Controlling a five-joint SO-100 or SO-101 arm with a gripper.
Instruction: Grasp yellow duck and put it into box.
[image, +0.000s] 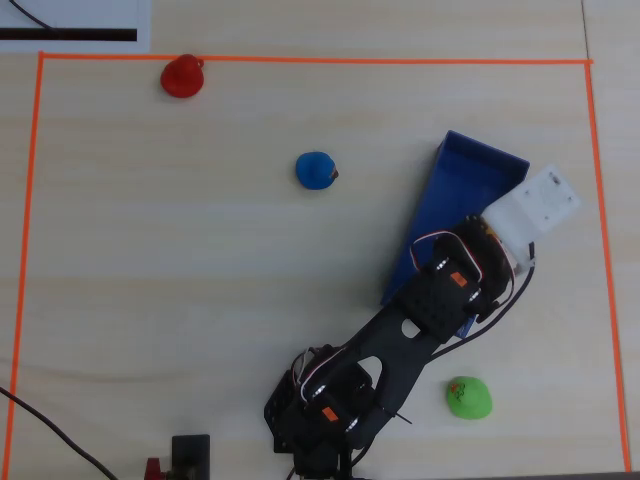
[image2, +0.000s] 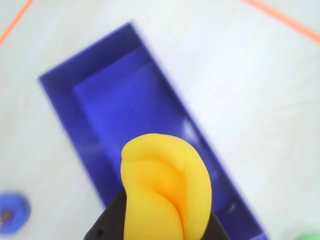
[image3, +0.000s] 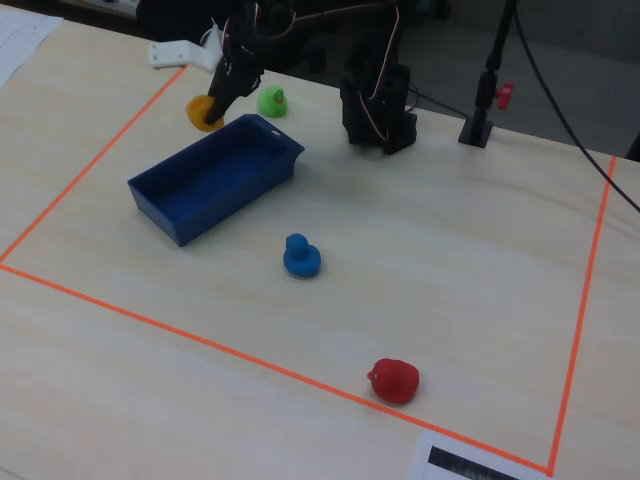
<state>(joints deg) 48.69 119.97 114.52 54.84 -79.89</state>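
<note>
In the overhead view, the red duck (image: 182, 76) sits far to the upper left of the hand, right against the orange tape line (image: 300, 61) that frames the worktop (image: 150, 300). The blue duck (image: 316, 170) lies well to the left of the hand and somewhat above it, apart from everything else. The box (image: 445, 200), a long blue tray, lies slanted just left of and beneath the hand; the arm (image: 400, 340) covers its lower end. The hand itself cannot be made out in this view, hidden under the white wrist piece (image: 530, 205). The green duck (image: 467, 398) rests below the hand, just right of the arm.

In the wrist view, the hand (image2: 165, 220) is pinching the yellow duck (image2: 165, 190), whose rounded yellow body fills the lower middle between the dark fingers (image2: 107, 225). Behind the held duck the box (image2: 125, 100) stretches away, open and blurred.

In the fixed view, the hand (image3: 212, 108) holds the yellow duck (image3: 203, 113) in the air by the box's far end, clear of the worktop. The box (image3: 215, 175) lies just below and right of the hand. The green duck (image3: 272, 100) stands just right of the hand, the blue duck (image3: 300, 257) lower and well apart, the red duck (image3: 394, 380) farthest.
</note>
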